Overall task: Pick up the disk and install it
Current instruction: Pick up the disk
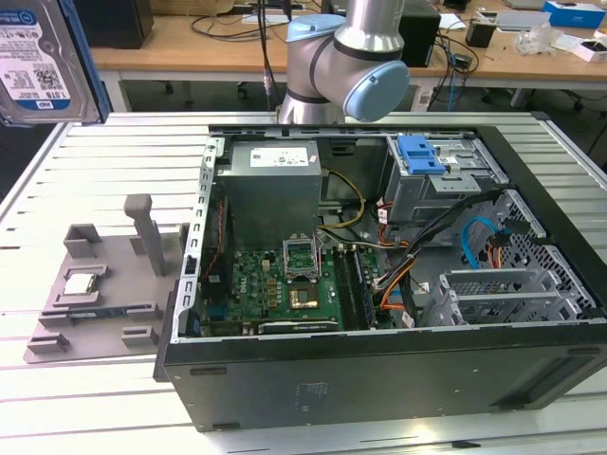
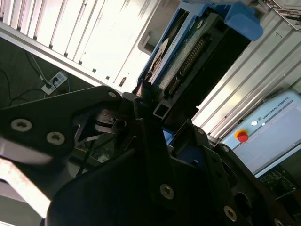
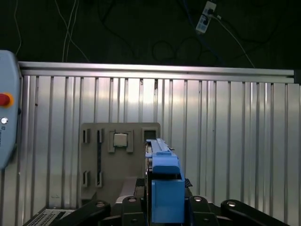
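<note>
The disk (image 1: 43, 57) is seen at the upper corner of the exterior view's left, held clear of the slatted metal table (image 1: 95, 161), with its white label and blue band turned toward the camera and its blue carrier frame visible along one edge. In both wrist views it is shown edge-on: the blue carrier (image 3: 164, 188) stands upright between the black fingers (image 3: 96, 208) in the first wrist view, and the connector edge of the drive (image 2: 188, 52) is presented in the second wrist view. The gripper (image 2: 148, 101) is clamped onto the disk, its jaws pressed against the drive's two faces. Beyond the held disk, in the first wrist view, a grey fixture plate (image 3: 117, 165) is seen lying on the table, with a small square chip (image 3: 120, 140) seated in it. In the exterior view the open computer case (image 1: 379, 379) is set beside that fixture, on the exterior view's right, and a grey drive cage (image 1: 446, 185) with a blue latch (image 1: 422, 152) is located at its far corner.
</note>
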Robot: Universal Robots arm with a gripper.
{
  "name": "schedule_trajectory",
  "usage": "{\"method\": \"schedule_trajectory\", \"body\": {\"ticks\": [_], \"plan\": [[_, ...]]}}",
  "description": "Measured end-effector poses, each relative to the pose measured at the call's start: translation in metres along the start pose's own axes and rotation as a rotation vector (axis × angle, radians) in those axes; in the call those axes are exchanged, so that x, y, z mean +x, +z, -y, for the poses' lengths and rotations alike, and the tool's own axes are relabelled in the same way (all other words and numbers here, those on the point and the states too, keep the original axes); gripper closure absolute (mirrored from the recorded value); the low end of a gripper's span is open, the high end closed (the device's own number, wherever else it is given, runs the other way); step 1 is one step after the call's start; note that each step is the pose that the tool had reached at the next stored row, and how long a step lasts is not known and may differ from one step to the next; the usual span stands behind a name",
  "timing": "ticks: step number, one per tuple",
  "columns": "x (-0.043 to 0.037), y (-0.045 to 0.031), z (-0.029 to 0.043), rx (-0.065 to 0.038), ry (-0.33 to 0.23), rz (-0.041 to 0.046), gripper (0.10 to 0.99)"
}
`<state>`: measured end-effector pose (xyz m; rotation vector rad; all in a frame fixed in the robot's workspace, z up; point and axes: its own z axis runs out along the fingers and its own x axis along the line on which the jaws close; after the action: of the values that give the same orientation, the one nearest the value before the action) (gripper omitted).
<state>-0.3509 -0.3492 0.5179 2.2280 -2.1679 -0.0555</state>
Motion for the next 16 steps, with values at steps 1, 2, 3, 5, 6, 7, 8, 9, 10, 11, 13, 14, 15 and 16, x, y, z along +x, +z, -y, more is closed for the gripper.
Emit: {"method": "schedule_trajectory", "body": {"ticks": [1, 2, 3, 5, 6, 7, 8, 9, 10, 11, 13, 14, 15, 16], "plan": [[0.0000, -0.0021, -0.0001, 0.000, 0.000, 0.0000, 0.722], [-0.0001, -0.0049, -0.0002, 0.000, 0.000, 0.0000, 0.722], [-0.0001, -0.0092, -0.0005, 0.000, 0.000, 0.0000, 0.722], [-0.0002, -0.0152, -0.0007, 0.000, 0.000, 0.0000, 0.722], [-0.0002, -0.0173, -0.0008, 0.000, 0.000, 0.0000, 0.722], [-0.0003, -0.0206, -0.0010, 0.000, 0.000, 0.0000, 0.722], [-0.0003, -0.0253, -0.0012, 0.000, 0.000, 0.0000, 0.722], [-0.0004, -0.0298, -0.0014, 0.000, 0.000, 0.0000, 0.722], [-0.0004, -0.0315, -0.0015, 0.000, 0.000, 0.0000, 0.722], [-0.0004, -0.0333, -0.0016, 0.000, 0.000, 0.0000, 0.722], [-0.0005, -0.0342, -0.0016, 0.000, 0.000, 0.0006, 0.722], [-0.0005, -0.0341, -0.0017, 0.000, 0.000, 0.0013, 0.722], [-0.0005, -0.0341, -0.0017, 0.000, 0.000, 0.0013, 0.722], [-0.0004, -0.0342, -0.0017, 0.000, 0.000, 0.0013, 0.722]]}}
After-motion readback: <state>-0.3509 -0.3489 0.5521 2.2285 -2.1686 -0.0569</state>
